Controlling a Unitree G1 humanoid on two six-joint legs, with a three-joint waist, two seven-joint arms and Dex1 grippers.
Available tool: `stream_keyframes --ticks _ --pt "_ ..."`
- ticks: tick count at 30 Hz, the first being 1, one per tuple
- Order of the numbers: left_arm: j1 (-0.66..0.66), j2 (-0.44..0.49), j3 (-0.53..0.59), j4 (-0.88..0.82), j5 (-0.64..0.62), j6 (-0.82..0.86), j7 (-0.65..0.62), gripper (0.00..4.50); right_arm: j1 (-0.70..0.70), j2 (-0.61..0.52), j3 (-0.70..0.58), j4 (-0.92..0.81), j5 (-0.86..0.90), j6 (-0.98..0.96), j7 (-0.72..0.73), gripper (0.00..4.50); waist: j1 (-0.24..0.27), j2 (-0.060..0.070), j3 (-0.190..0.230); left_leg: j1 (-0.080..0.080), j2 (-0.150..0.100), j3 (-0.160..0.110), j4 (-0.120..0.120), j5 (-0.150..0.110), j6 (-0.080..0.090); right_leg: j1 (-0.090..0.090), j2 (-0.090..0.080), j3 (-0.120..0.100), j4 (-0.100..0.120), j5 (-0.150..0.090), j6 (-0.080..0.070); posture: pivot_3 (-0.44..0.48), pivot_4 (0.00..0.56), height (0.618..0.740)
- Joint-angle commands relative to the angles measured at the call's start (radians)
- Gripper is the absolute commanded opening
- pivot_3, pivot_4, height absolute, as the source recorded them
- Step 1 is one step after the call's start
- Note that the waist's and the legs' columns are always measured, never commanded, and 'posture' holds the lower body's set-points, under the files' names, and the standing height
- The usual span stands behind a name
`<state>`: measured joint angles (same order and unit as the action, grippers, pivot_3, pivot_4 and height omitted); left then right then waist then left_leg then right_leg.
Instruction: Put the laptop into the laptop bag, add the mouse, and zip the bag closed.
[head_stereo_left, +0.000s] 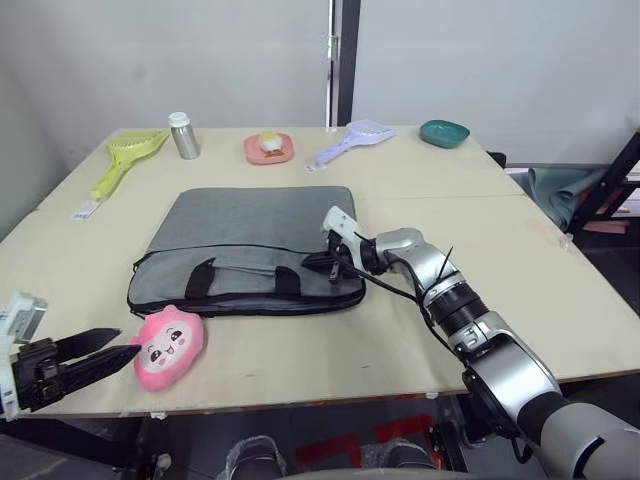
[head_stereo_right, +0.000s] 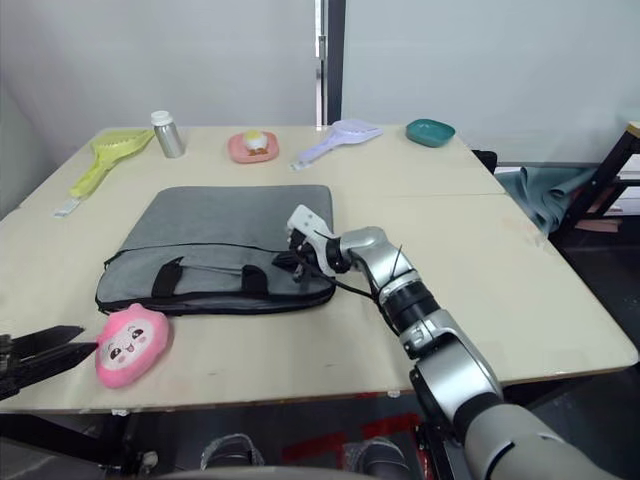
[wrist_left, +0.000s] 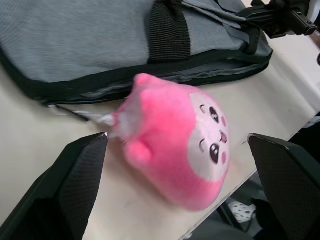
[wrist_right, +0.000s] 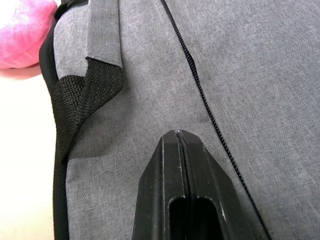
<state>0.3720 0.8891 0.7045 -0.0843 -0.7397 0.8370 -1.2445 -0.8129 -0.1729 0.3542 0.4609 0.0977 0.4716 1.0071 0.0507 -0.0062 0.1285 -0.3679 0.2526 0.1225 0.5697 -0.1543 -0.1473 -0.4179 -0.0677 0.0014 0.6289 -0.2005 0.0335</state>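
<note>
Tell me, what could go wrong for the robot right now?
The right gripper is shut over the laptop bag near the front zipper edge, so it might snag a black strap handle rather than the zipper. The left gripper is open right beside the pink plush toy; moving in, it could nudge the toy off the table edge or take it for the mouse.

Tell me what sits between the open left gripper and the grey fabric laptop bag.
The pink plush toy lies between the left gripper and the grey fabric laptop bag, close against the bag's front edge, clearest in the left wrist view.
</note>
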Motion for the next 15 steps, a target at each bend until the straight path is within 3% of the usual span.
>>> stream_keyframes --ticks 1,15 --pt "0.021 -0.006 -0.040 -0.047 -0.019 0.035 0.017 4.47 0.032 -0.008 0.030 0.014 -0.023 0.044 0.007 0.00 -0.002 0.000 0.000 0.000 0.000 0.000 0.000 0.000 0.000 0.000 0.000 0.000 0.000 0.000 0.000 0.000 0.150 0.740" --pt "-0.126 -0.066 -0.240 0.004 0.028 0.015 0.145 4.47 0.060 -0.031 0.024 -0.034 -0.029 0.063 -0.006 0.00 0.003 0.002 -0.002 0.001 0.000 0.000 -0.001 0.000 0.000 0.000 0.000 0.000 0.000 0.000 0.000 0.000 0.150 0.740"
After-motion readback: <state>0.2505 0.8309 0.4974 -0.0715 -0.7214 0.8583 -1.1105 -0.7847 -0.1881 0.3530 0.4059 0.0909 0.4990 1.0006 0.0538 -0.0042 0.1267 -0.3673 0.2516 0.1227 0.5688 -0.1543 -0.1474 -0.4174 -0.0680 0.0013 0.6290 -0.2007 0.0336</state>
